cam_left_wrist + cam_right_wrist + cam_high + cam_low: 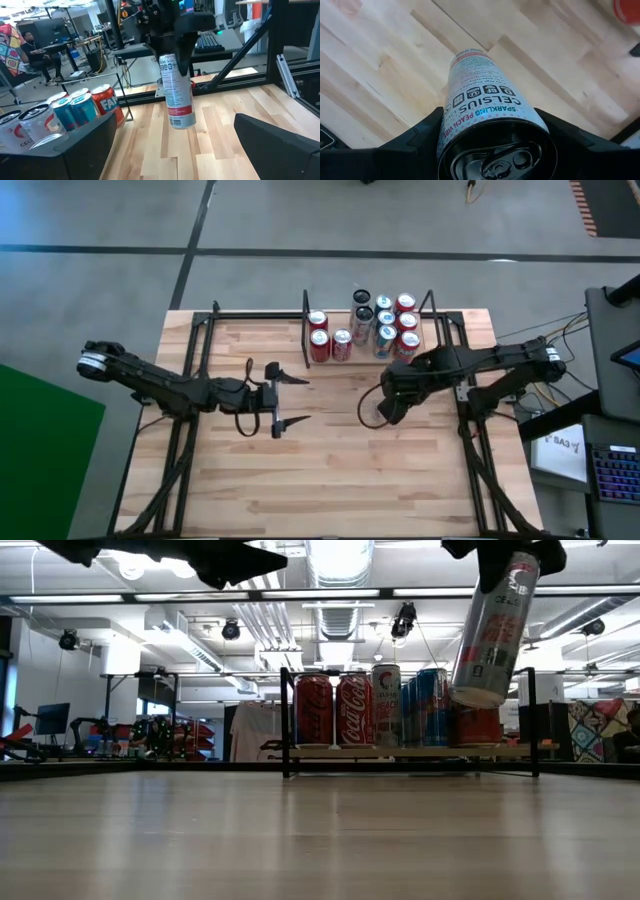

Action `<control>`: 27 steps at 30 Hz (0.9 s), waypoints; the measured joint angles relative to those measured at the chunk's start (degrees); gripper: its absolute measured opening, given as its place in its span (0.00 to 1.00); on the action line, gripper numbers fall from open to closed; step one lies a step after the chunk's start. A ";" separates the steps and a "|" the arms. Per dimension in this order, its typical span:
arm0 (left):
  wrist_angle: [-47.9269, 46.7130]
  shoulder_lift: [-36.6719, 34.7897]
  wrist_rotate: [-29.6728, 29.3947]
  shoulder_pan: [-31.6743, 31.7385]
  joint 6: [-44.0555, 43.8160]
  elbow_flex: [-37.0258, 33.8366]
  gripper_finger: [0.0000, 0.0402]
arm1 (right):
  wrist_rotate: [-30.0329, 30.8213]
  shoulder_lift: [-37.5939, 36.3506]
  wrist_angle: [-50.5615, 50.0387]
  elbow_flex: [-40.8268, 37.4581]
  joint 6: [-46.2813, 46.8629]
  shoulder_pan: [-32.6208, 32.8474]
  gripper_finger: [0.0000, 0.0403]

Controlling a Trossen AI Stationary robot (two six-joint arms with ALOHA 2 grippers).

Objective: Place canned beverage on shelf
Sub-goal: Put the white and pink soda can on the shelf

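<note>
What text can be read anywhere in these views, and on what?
"CELSIUS", "SPARKLING PEACH VIBE": tall can held by the right gripper.
"Coca-Cola" script: red cans on the shelf.
"CEL": white can.
"FA": red can.
Small print on the held can: too small to read.

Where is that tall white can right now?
The white can hangs in the right gripper, lifted off the table, just in front of the shelf and its cans.

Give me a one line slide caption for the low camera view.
Right gripper holds a tall slim can tilted in mid-air, in front of the shelf stocked with cans.
</note>
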 joint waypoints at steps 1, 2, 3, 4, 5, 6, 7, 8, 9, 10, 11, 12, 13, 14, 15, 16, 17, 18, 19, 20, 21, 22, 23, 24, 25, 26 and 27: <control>0.68 -0.59 0.00 0.00 -0.01 -0.82 0.97 | -0.02 0.00 0.01 0.07 -0.57 -0.44 0.61; 1.46 -1.14 0.00 0.00 0.00 -1.68 0.97 | -0.02 0.19 -0.05 0.28 -1.34 -0.82 0.61; 2.27 -1.70 0.00 0.01 0.00 -2.48 0.97 | -0.04 0.37 -0.02 0.52 -1.87 -1.25 0.61; 3.22 -2.35 0.00 0.04 0.00 -3.35 0.97 | -0.08 0.47 0.02 0.73 -2.76 -1.67 0.61; 4.37 -3.02 0.00 0.04 -0.01 -4.25 0.97 | -0.10 0.74 0.04 0.95 -3.34 -2.11 0.61; 5.62 -3.73 0.00 0.04 -0.03 -5.13 0.97 | -0.09 1.07 -0.12 1.38 -4.24 -2.52 0.61; 6.40 -4.50 0.00 0.04 -0.15 -5.96 0.97 | -0.09 1.44 -0.07 1.76 -5.05 -2.99 0.61; 6.90 -5.15 -0.02 0.04 -0.22 -6.62 0.97 | -0.11 1.81 -0.02 2.21 -6.06 -3.41 0.61; 7.27 -5.78 0.00 0.04 -0.23 -7.15 0.97 | -0.13 2.26 0.00 2.65 -6.79 -3.85 0.61; 7.54 -6.52 0.00 0.04 -0.21 -7.81 0.97 | -0.16 2.71 -0.11 3.17 -7.68 -4.34 0.61; 7.83 -7.31 0.00 0.04 -0.11 -8.53 0.97 | -0.20 3.21 -0.31 3.75 -8.58 -4.77 0.61; 8.23 -8.02 -0.01 0.08 0.02 -9.21 0.97 | -0.20 3.57 -0.52 4.34 -9.38 -5.27 0.61; 8.50 -8.69 -0.02 0.11 0.22 -9.83 0.97 | -0.30 3.93 -0.82 4.92 -10.43 -5.84 0.61; 8.45 -9.42 -0.23 0.13 0.40 -10.47 0.97 | -0.57 4.39 -1.26 5.60 -11.12 -6.45 0.61; 8.35 -10.10 -0.76 0.13 0.42 -11.02 0.97 | -0.63 4.80 -1.64 6.30 -11.99 -7.03 0.61; 8.39 -10.72 -1.19 0.17 0.44 -11.50 0.97 | -0.59 5.28 -2.09 7.07 -12.75 -7.64 0.61; 8.41 -11.45 -2.10 0.23 0.44 -12.04 0.97 | -0.57 5.72 -2.39 7.72 -13.54 -8.28 0.61; 8.41 -12.21 -2.94 0.30 0.44 -12.58 0.97 | -0.59 6.29 -2.79 8.44 -14.37 -8.85 0.61; 8.44 -12.92 -3.88 0.37 0.44 -13.12 0.97 | -0.62 6.77 -3.16 9.07 -15.26 -9.46 0.61; 8.41 -13.53 -4.91 0.41 0.44 -13.60 0.97 | -0.65 7.38 -3.67 9.85 -16.04 -10.02 0.61; 8.34 -14.16 -5.72 0.44 0.45 -13.99 0.97 | -0.79 8.07 -4.26 10.64 -16.70 -10.59 0.61; 8.21 -14.80 -6.49 0.44 0.46 -14.25 0.97 | -1.05 8.64 -5.02 11.44 -17.43 -11.13 0.61; 8.15 -15.33 -6.83 0.48 0.46 -14.39 0.97 | -1.23 9.38 -5.82 12.27 -18.25 -11.57 0.61; 8.15 -15.86 -6.99 0.48 0.44 -14.45 0.97 | -1.27 10.13 -6.60 13.15 -19.00 -11.94 0.61; 7.76 -16.30 -6.99 0.46 0.45 -14.48 0.97 | -1.30 10.83 -7.29 14.08 -19.60 -12.32 0.61; 7.42 -16.61 -6.99 0.48 0.47 -14.54 0.97 | -1.51 11.67 -8.17 15.09 -20.12 -12.60 0.61; 7.23 -16.82 -6.99 0.48 0.48 -14.58 0.97 | -1.60 12.46 -9.17 16.05 -20.77 -12.82 0.61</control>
